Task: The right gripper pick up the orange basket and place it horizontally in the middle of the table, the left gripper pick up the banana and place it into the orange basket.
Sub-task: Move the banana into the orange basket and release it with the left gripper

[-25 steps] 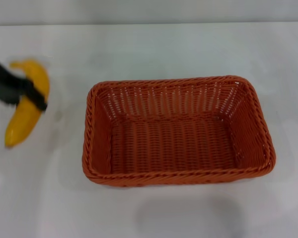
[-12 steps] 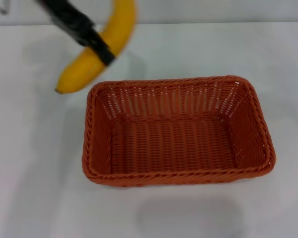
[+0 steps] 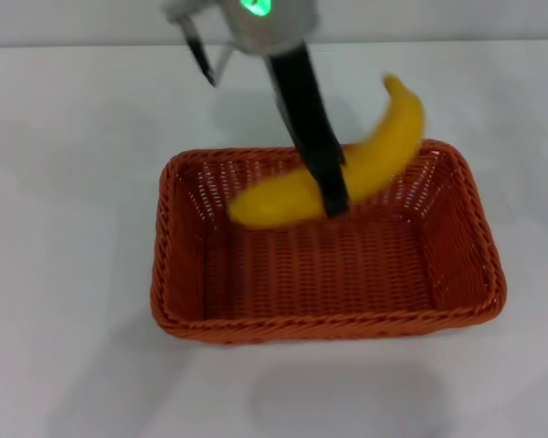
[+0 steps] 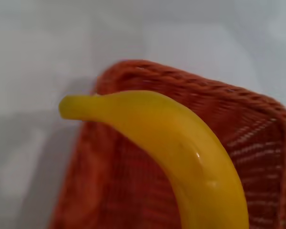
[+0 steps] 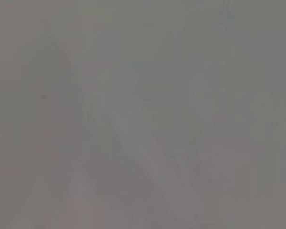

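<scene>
The orange basket lies lengthwise across the middle of the white table, its opening up. Above its far half hangs the yellow banana, held across its middle by my left gripper, which is opening. The arm comes down from the top of the head view with a green light on its wrist. In the left wrist view the banana curves close to the camera over one corner of the basket. My right gripper is out of view; its wrist view shows only plain grey.
White table surface lies open on all sides of the basket. A pale wall strip runs along the table's far edge.
My left gripper has carried the banana from the table's left side, up and rightward, to a spot above the basket's far half. The basket has not moved.
</scene>
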`<control>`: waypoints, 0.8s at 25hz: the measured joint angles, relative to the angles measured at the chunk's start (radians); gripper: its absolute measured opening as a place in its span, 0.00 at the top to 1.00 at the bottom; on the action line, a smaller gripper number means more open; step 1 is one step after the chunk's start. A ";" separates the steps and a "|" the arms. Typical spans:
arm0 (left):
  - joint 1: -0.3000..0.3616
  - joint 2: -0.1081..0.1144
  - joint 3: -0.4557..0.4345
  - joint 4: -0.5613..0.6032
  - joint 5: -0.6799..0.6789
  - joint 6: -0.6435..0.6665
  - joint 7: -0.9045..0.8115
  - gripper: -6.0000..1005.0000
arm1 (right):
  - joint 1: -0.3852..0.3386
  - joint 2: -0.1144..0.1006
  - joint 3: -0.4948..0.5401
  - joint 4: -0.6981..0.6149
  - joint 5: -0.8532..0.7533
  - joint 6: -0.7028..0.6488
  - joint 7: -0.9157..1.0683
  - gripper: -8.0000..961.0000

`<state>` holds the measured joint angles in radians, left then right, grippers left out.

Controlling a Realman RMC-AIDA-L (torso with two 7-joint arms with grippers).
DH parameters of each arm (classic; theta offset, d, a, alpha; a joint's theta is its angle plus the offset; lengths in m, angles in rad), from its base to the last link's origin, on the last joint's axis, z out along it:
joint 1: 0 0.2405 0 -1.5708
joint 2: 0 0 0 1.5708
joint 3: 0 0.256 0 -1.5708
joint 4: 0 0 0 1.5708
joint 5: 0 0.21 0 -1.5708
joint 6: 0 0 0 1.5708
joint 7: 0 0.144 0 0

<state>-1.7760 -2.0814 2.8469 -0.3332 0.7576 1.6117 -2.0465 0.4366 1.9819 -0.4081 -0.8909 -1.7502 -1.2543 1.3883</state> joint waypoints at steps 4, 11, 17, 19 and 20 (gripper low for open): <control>-0.005 0.002 -0.001 0.099 0.005 -0.031 -0.064 0.41 | -0.013 0.002 0.005 0.000 0.000 -0.005 -0.005 0.29; 0.012 0.000 -0.001 0.104 0.006 -0.062 -0.082 0.38 | -0.023 0.001 0.006 0.000 0.012 -0.005 -0.006 0.29; 0.022 0.001 -0.001 0.095 -0.001 -0.080 -0.049 0.31 | -0.020 -0.005 0.002 -0.001 0.012 -0.002 -0.008 0.29; 0.025 0.002 -0.002 0.074 -0.024 -0.092 -0.026 0.23 | -0.020 -0.007 0.005 -0.003 0.013 -0.004 -0.008 0.29; 0.028 0.002 -0.002 0.050 -0.044 -0.098 -0.007 0.20 | -0.021 -0.009 0.006 -0.004 0.013 -0.004 -0.008 0.29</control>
<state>-1.7483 -2.0792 2.8446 -0.2835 0.7135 1.5141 -2.0539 0.4159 1.9734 -0.4025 -0.8950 -1.7371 -1.2586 1.3806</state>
